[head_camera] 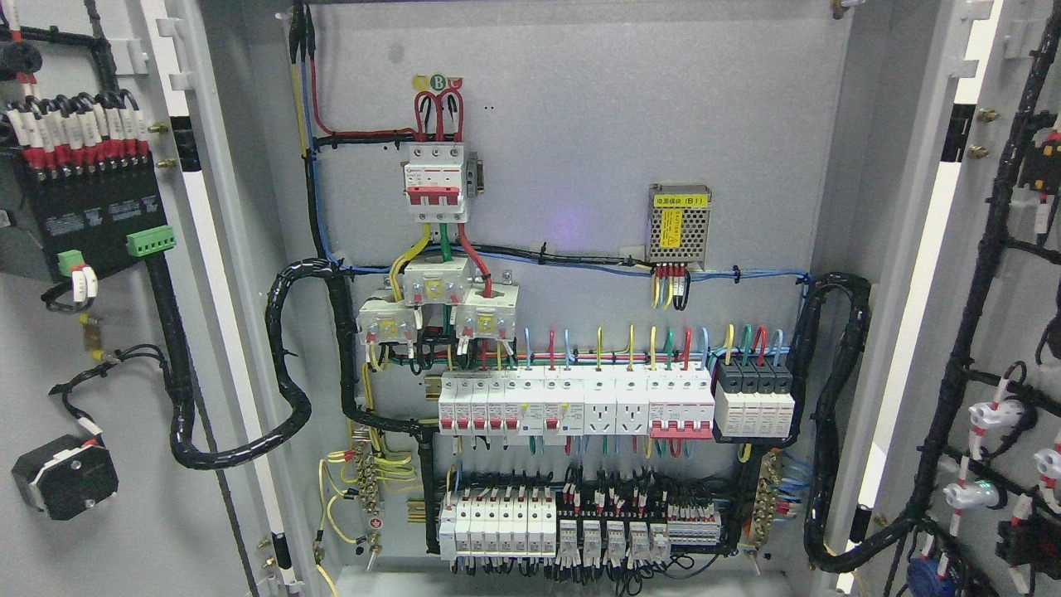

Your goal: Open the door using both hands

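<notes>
With both doors swung wide, the head view looks straight into an electrical cabinet (pixel 580 149). No robot hand or arm shows anywhere, so the state of the fingers cannot be told.

At far left stands the left door (pixel 108 431), its inner face turned to the camera. It carries a black module (pixel 79 220) with a row of red-and-white wire ends along its top, two green plugs just below, and a small black part (pixel 65 478) lower down. A thick black cable loom (pixel 240 448) loops from this door into the cabinet.

At far right stands the right door (pixel 1007 274), also inner face out, with black looms running down it and white fittings (pixel 995 414) clipped on near the lower edge.

Between the doors, the grey back panel holds a red-and-white main breaker (pixel 433 184) at upper left, with three white blocks (pixel 439 307) just below it. A small meshed box with a yellow label (pixel 680 222) sits to the right. Across the middle runs a row of white breakers (pixel 576 404), ending in a black unit (pixel 754 390) at the right. Another row of white and black parts (pixel 572 531) lies nearer the bottom.
</notes>
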`<state>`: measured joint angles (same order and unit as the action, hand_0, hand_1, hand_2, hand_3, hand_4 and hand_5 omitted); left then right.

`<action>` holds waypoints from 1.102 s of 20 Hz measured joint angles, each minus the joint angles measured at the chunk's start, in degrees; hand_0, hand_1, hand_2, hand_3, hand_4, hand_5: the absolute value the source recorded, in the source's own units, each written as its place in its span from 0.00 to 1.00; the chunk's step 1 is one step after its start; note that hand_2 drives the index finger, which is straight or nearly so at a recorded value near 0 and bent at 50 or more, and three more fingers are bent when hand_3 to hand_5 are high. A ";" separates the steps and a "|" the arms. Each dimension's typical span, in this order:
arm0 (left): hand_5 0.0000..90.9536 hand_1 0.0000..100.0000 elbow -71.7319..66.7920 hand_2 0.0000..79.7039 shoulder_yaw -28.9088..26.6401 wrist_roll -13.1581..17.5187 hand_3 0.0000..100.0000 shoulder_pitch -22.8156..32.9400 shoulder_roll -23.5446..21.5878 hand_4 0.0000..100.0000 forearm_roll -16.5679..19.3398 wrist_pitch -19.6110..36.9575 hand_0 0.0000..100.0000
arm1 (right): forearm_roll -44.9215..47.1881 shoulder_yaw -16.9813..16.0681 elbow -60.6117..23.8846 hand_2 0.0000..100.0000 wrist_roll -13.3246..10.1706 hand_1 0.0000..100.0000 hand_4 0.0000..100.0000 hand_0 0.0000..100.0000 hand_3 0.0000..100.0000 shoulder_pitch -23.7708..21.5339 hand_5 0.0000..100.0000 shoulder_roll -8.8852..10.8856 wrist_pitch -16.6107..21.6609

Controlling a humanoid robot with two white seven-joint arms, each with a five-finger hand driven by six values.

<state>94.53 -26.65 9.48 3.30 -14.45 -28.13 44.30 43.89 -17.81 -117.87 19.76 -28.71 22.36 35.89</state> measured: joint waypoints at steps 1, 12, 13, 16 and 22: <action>0.00 0.00 -0.93 0.00 -0.34 0.00 0.00 -0.53 -0.41 0.00 -0.02 0.01 0.00 | 0.01 -0.29 0.10 0.00 0.00 0.00 0.00 0.38 0.00 -0.10 0.00 -0.03 0.00; 0.00 0.00 -9.57 0.00 -2.97 -0.02 0.00 -4.96 -3.89 0.00 0.12 0.01 0.00 | 0.40 -3.01 1.62 0.00 0.00 0.00 0.00 0.38 0.00 -1.68 0.00 -1.01 0.22; 0.00 0.00 -10.09 0.00 -3.10 -0.02 0.00 -5.14 -4.09 0.00 0.17 0.01 0.00 | 0.66 -3.25 1.75 0.00 0.00 0.00 0.00 0.38 0.00 -1.80 0.00 -1.13 0.24; 0.00 0.00 -11.52 0.00 -3.40 0.01 0.00 -5.63 -4.59 0.00 0.35 0.01 0.00 | 1.56 -4.04 2.10 0.00 -0.25 0.00 0.00 0.38 0.00 -2.14 0.00 -1.44 0.24; 0.00 0.00 -14.01 0.00 -3.84 0.02 0.00 -6.63 -5.33 0.00 0.61 0.02 0.00 | 2.55 -5.29 2.78 0.00 -0.92 0.00 0.00 0.38 0.00 -2.49 0.00 -1.88 0.26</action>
<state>80.51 -30.49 9.49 -3.33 -19.78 -27.52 44.32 46.43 -23.10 -115.09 18.84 -31.20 20.48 36.15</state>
